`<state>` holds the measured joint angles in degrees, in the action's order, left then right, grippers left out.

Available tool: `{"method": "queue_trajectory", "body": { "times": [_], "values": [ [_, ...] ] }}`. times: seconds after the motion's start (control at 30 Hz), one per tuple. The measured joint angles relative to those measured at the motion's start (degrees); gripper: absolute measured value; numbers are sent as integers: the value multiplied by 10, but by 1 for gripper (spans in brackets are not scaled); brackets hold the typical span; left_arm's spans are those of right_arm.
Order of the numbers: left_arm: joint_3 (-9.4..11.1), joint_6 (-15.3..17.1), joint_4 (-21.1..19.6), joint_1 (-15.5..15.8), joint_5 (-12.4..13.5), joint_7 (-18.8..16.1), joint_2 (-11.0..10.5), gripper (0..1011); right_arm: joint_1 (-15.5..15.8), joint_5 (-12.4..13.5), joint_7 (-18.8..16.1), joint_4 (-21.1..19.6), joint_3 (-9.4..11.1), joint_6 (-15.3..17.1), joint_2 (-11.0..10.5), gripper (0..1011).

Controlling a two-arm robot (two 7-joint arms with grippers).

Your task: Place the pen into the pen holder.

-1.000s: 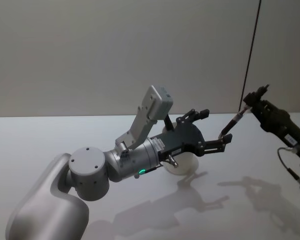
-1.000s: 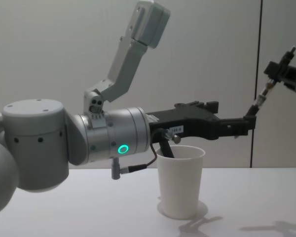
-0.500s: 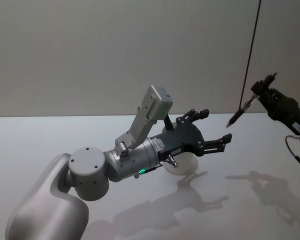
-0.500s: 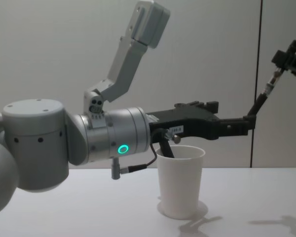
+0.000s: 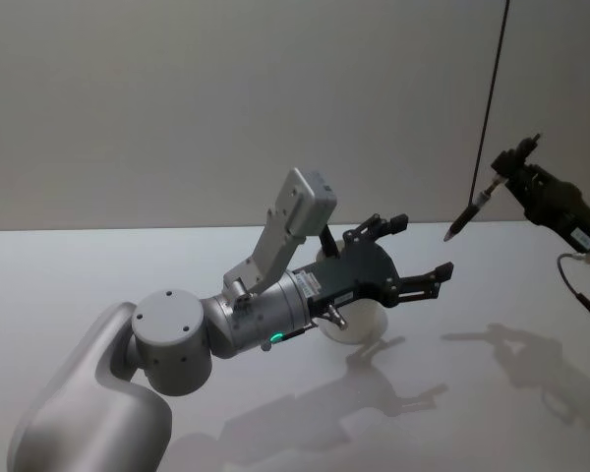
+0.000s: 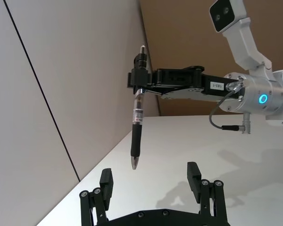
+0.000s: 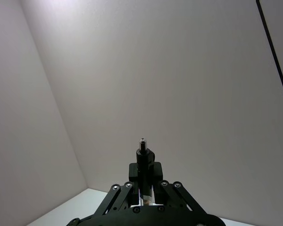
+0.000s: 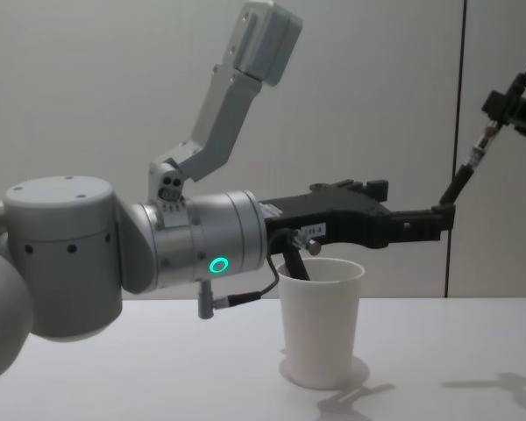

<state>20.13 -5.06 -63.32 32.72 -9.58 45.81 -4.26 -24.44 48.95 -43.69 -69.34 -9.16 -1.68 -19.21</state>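
The pen is dark and slim and hangs tip-down, high over the table at the right. My right gripper is shut on its upper end. In the left wrist view the pen hangs just beyond my open left gripper, with the right gripper clamped on its top. My left gripper reaches out level, open and empty, above the pen holder, a white tapered cup standing on the table. In the head view the pen holder is partly hidden behind that gripper. The pen is to the right of the cup and higher.
A pale white table runs under both arms, backed by a plain wall with a dark vertical seam. My left arm's large grey body takes up the near left of the table.
My right gripper has lifted the pen up and to the right, away from the left gripper's fingertip where its tip rested. The left arm has barely moved.
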Motion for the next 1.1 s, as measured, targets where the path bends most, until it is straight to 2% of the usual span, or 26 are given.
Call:
{"method": "queue_trajectory", "body": {
  "times": [0.23,0.57,1.1],
  "values": [
    [0,0,0,0,0,0,0,1003,-24,5,-23,40,-4,-4,7,154],
    [0,0,0,0,0,0,0,1003,-45,2,-38,71,-13,-12,16,154],
    [0,0,0,0,0,0,0,1003,-65,-42,-14,70,-33,-27,30,156]
  ]
}}
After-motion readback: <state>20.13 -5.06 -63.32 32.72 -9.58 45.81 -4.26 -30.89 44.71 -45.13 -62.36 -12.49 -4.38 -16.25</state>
